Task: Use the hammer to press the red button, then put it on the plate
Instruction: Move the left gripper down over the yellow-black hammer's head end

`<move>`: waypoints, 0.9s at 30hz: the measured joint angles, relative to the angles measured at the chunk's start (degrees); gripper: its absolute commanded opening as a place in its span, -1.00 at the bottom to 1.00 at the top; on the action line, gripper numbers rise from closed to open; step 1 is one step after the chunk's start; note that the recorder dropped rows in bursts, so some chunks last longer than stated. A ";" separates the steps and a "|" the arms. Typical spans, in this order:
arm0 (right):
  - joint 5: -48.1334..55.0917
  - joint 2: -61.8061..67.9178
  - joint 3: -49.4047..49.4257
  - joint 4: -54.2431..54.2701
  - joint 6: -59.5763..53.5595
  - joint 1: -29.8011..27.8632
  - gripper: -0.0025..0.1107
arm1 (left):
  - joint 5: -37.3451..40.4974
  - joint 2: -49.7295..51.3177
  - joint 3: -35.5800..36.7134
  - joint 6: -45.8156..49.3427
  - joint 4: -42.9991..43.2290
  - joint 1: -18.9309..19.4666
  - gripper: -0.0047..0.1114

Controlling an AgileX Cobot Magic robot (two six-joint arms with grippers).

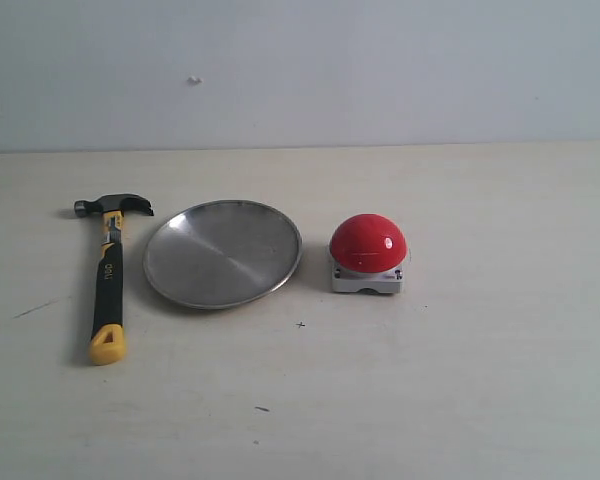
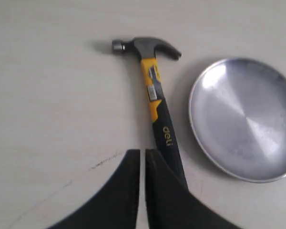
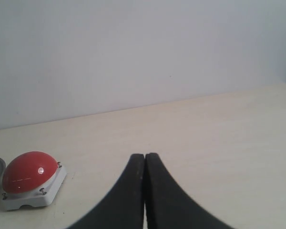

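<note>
**Hovering Clenched, Holding Nothing**

Finding the hammer (image 1: pixel 108 275) lying flat at the left of the pale table (image 1: pixel 480 380), with the handle running near to far. Noting the dark head at the far end, the claw pointing right and the yellow looped end nearest.

Seeing the plate (image 1: pixel 223 252) sitting just right of the handle, near it but not touching, and showing a bare reflective surface. Seeing the red button (image 1: pixel 368 243) resting further right on its light-grey square base. Placing it just beside the plate's rim, with a narrow strip of table between, and well apart from the hammer.

Holding the left gripper (image 2: pixel 142 151) high up, off to the left of the hammer. Pressing its two black fingers almost together, leaving only a thin slit and pinching nothing. Hiding the lower handle behind one finger in the left wrist view, but hanging well clear of it.

Holding the right gripper (image 3: pixel 144 155) over bare table to the right of the red button and clear of it. Clenching its fingers tightly together and gripping nothing. Catching the button and a sliver of the plate's rim off to one side in the right wrist view, with a plain pale wall (image 1: pixel 380 70) rising beyond the table's far edge.
</note>
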 measured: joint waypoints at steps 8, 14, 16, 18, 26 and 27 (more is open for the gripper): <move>0.00 0.00 0.00 0.00 0.00 0.00 -0.96 | 8.31 18.40 -10.21 -2.76 0.00 0.00 -0.08; 0.00 0.00 0.00 0.00 0.00 0.00 -0.96 | 10.17 27.69 -19.24 -4.09 0.15 0.00 -0.08; 0.00 0.00 0.00 0.00 0.00 0.00 -0.96 | 12.24 30.59 -23.38 -6.37 1.27 0.00 -0.08; 0.00 0.00 0.00 0.00 0.00 0.00 -0.96 | 14.81 33.42 -27.22 -9.69 3.37 0.00 -0.08; 0.00 0.00 0.00 0.00 0.00 0.00 -0.96 | 19.75 40.52 -36.81 -11.28 6.93 -1.42 -0.08; 0.00 0.00 0.00 0.00 0.00 0.00 -0.96 | 20.00 40.78 -37.46 -10.82 6.93 -1.77 -0.08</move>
